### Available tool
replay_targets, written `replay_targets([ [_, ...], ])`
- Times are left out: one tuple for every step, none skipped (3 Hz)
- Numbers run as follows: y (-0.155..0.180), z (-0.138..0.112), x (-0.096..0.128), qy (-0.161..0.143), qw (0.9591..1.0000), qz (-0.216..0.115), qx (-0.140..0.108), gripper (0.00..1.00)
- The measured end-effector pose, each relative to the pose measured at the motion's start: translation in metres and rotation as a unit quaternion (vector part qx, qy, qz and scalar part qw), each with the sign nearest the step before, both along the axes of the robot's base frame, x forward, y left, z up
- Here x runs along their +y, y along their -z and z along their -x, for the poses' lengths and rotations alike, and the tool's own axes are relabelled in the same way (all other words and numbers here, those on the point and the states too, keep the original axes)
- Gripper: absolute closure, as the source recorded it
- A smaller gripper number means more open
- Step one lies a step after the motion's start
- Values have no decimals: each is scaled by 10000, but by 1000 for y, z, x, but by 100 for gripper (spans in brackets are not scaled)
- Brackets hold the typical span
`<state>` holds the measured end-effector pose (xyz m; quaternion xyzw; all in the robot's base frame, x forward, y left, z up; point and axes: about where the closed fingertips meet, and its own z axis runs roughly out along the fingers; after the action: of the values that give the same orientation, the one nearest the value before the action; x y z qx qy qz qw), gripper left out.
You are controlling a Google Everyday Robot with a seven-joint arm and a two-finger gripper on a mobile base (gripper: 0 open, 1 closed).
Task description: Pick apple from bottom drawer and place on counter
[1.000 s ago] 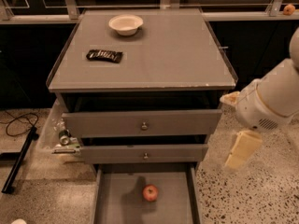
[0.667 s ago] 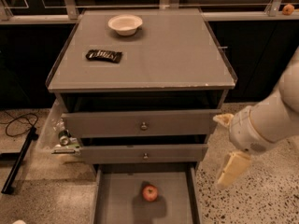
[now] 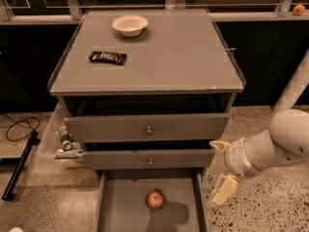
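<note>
- Apple [image 3: 155, 199] lies on floor of bottom drawer [image 3: 120, 209], roughly mid-width and nearer the cabinet end. Same spot as a sec ago, untouched.
- Bottom drawer pulled out; apple is clear from above, nothing else visible in the tray.
- Gripper [image 3: 218, 172] is right of the cabinet, outside the drawer's right wall and well apart from apple. Fingers spread, nothing between them.
- Change: over the last sec gripper has dropped from approx top-drawer level to beside the bottom drawer's opening, and arm [image 3: 285, 139] has swung lower with it.
- Reading: approach phase, descent underway, grasp not begun. Next prob. needs a move left over the drawer wall, then down onto the fruit.
- Risk: wall sits between gripper and apple, so a clip is possible; round fruit may roll if nudged.
- Two upper drawers [image 3: 145, 127] stand part open, overhanging the back of the tray. Headroom looks tight there.
- Counter [image 3: 183, 57] above: dark snack bar [image 3: 108, 57] front-left, white bowl [image 3: 130, 24] back-left. Right half is bare, so a likely drop zone.
- Far back right: small orange fruit [image 3: 299, 9] on ledge, not the target.
</note>
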<state>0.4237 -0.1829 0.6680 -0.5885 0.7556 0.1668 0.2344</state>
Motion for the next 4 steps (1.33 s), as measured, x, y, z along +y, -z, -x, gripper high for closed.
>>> replay_targets([
  [60,-21,5,-121,9993,-292,215,0],
  [101,-31,10,-199,9977,-503,413,0],
  [102,-31,10,-199,9977,-504,413,0],
  [113,-37,12,-180,9971,-629,389,0],
])
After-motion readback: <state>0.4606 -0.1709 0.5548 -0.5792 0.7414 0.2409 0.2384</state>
